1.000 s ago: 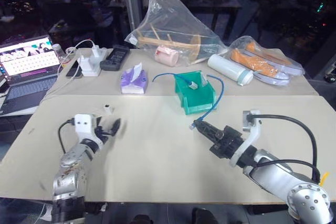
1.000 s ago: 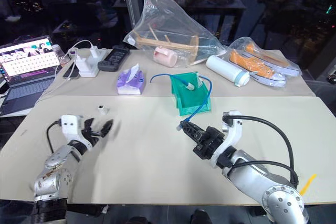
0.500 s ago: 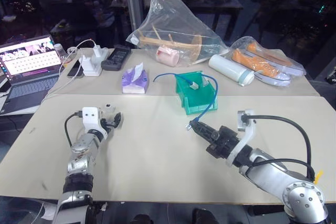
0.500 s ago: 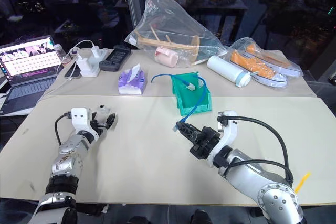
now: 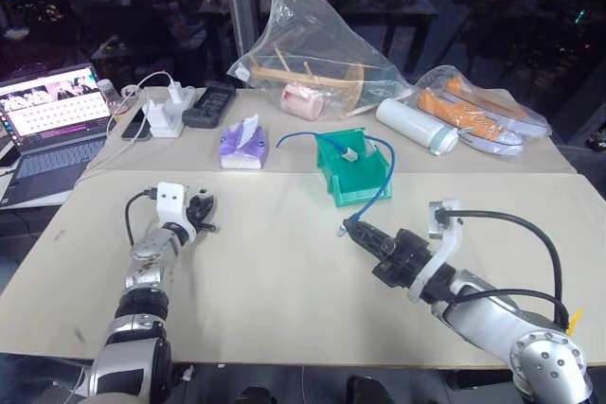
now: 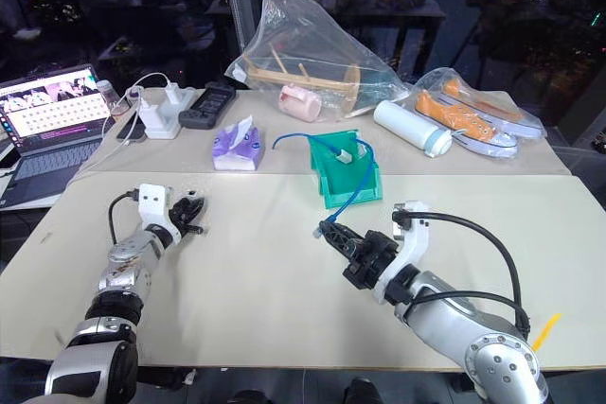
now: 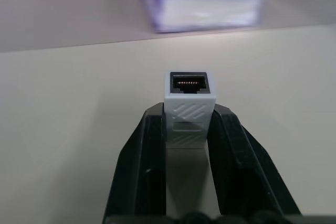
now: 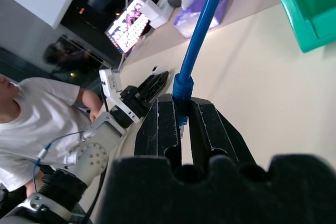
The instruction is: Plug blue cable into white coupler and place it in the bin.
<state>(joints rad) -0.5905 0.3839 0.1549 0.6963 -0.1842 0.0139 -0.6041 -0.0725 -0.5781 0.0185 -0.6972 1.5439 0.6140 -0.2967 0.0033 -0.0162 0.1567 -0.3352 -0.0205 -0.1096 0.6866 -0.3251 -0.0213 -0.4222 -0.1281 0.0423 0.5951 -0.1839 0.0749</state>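
From the head we look forward and down over the table [image 5: 284, 272] through two eyes sharing nearly the same scene. Our left wrist camera sits close behind the white coupler [image 7: 188, 109], facing the far side. Our right wrist camera looks leftward along the blue cable [image 8: 202, 30].

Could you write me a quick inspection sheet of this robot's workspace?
Surface: beige table.
Job's things: white coupler between left gripper's fingers, socket outward; blue cable runs from green bin to right gripper.
Clutter: tissue pack, chargers, remote, bagged items.
Grippers: left gripper shut on coupler; right gripper shut on cable end.
Cables: second blue cable beside bin.
Surroundings: laptop; a person, right wrist view.
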